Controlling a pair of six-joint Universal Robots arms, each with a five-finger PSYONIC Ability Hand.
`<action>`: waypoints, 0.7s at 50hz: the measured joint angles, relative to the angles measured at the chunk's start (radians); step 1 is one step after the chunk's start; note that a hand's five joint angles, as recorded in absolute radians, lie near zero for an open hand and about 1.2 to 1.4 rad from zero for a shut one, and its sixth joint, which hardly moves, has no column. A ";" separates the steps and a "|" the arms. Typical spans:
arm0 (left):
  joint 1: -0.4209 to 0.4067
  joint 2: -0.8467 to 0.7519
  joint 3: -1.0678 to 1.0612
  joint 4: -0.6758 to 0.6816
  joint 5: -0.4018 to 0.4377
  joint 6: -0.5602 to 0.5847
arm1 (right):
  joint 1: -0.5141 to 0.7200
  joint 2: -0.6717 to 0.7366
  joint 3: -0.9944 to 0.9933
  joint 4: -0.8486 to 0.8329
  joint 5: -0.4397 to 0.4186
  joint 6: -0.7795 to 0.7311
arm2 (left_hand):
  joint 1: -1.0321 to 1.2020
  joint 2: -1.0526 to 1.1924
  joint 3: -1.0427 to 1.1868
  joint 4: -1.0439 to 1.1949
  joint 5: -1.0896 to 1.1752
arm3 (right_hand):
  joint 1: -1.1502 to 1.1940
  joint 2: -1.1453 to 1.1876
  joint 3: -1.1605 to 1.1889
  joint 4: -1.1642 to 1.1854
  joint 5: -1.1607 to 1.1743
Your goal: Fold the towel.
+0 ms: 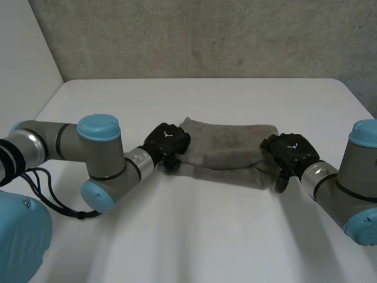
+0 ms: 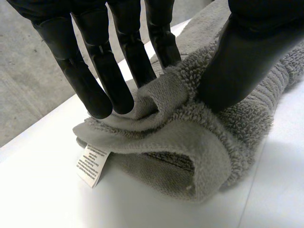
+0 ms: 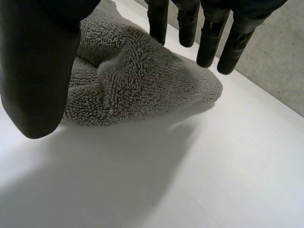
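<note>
1. A grey towel [image 1: 227, 150] lies on a white table [image 1: 206, 236], near its middle. It is already folded into a long, thick strip running side to side.
2. The left hand [image 1: 168, 141] is at the strip's left end. In the left wrist view, its straight fingers [image 2: 102, 90] and its thumb [image 2: 228, 71] squeeze a raised ridge of cloth between them, so it grips the towel.
3. A small white label [image 2: 92, 164] hangs from the edge below those fingers.
4. The right hand [image 1: 291, 152] is over the strip's right end. In the right wrist view, its fingers [image 3: 209, 42] are straight and spread away from the thumb [image 3: 38, 71]. The rounded towel end [image 3: 137, 80] lies under the palm, and the hand grips nothing.
5. Handling, as a judgement: the looped terry cloth looks soft, light and limp. It should sag and bunch where it is unsupported, but it is not slippery or fragile.
6. Where to hold, as a judgement: pinch through all the layers at each end, close to the corners, so the stacked folds lift together and do not slide apart.
</note>
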 measured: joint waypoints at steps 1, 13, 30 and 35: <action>0.000 0.007 -0.009 -0.001 -0.004 -0.001 | 0.000 0.000 0.001 -0.001 0.000 0.003 | 0.000 0.000 0.000 0.000 0.000 | 0.001 0.000 0.000 0.001 0.000; 0.016 0.146 -0.219 0.009 -0.006 -0.004 | 0.004 -0.004 0.023 -0.019 0.000 0.005 | 0.000 0.005 0.004 0.000 0.027 | 0.077 0.066 0.067 0.063 0.094; 0.019 0.344 -0.568 0.166 -0.007 -0.008 | 0.005 -0.002 0.031 -0.030 -0.004 0.032 | 0.000 0.009 0.006 0.000 0.033 | 0.186 0.176 0.173 0.172 0.199; 0.018 0.354 -0.572 0.174 -0.008 -0.008 | 0.006 0.004 0.034 -0.075 -0.007 0.084 | 0.000 0.009 0.006 0.000 0.033 | 0.271 0.264 0.264 0.258 0.281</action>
